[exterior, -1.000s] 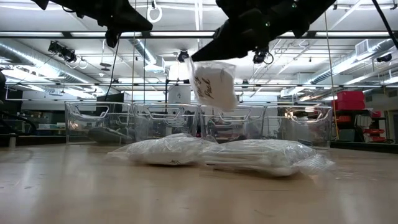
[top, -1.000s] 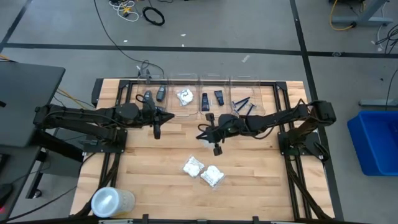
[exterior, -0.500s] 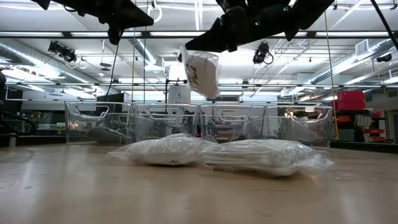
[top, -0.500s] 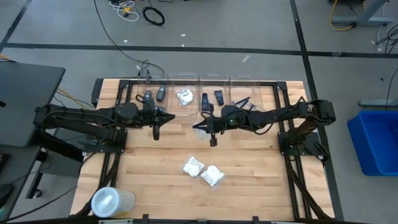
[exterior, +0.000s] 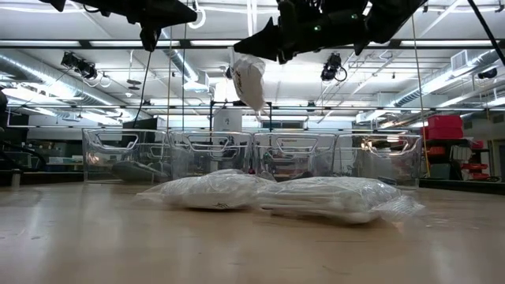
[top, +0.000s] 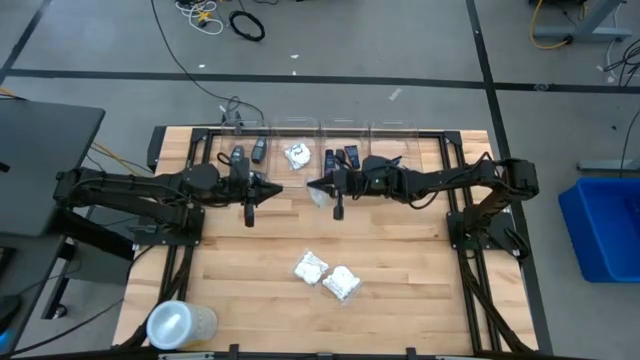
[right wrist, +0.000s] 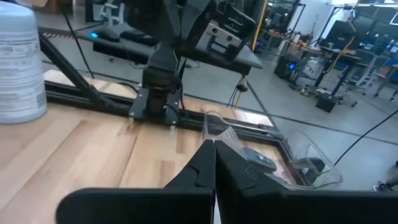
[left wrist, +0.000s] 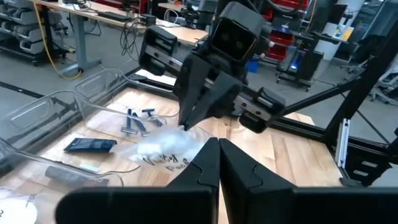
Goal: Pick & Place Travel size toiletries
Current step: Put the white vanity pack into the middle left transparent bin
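From above, the right pincer (top: 318, 186) hangs just in front of the row of clear bins (top: 342, 130), pinching a white packet (top: 318, 195), most likely so it can be dropped in with the packet already in a bin (top: 296, 154). The left pincer (top: 270, 187) waits beside it, pressed together and empty. Two more packets (top: 327, 276) lie on the wooden surface (top: 400, 290), well short of the bins; a round container (top: 180, 324) stands at the near corner.

From table height, the carried packet (exterior: 248, 79) dangles high above the bins (exterior: 292, 154), clear of their rims. Both arms are cut off at the top.

The left wrist view shows the right pincer (left wrist: 185, 126) gripping the packet (left wrist: 165, 148) over the bins, razors (left wrist: 137, 121) behind clear plastic.

In the right wrist view its own fingers (right wrist: 198, 171) are pressed together; the packet is hidden.
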`<control>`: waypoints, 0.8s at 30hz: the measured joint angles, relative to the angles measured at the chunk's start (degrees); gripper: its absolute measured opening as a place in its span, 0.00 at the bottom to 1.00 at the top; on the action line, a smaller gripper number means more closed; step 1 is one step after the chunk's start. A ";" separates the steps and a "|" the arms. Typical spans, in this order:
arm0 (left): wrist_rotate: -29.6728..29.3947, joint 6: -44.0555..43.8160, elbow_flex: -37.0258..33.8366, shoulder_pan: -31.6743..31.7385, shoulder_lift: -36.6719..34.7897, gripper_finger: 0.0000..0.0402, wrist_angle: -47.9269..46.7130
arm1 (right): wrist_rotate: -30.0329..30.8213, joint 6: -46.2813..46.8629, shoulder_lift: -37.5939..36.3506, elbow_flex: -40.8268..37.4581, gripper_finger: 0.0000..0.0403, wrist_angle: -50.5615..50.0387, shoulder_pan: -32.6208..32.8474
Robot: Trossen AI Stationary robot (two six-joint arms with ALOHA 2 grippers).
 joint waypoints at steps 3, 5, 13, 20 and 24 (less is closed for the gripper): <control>-0.32 -0.02 0.00 0.02 0.00 0.01 0.01 | -0.01 0.02 0.02 0.00 0.00 0.58 -0.43; -0.41 -0.02 0.00 0.02 0.00 0.01 0.01 | -0.01 0.00 0.02 0.00 0.00 1.03 -0.70; -0.45 -0.02 0.00 0.02 0.00 0.01 1.00 | 0.07 -0.07 0.02 0.00 0.00 3.81 -3.05; -0.45 -0.02 0.00 0.02 0.00 0.01 0.98 | 0.13 -0.13 0.04 0.00 0.00 8.36 -5.12; -0.45 -0.02 0.00 0.02 0.00 0.01 0.98 | 0.01 -0.13 0.04 0.00 0.00 8.92 -6.18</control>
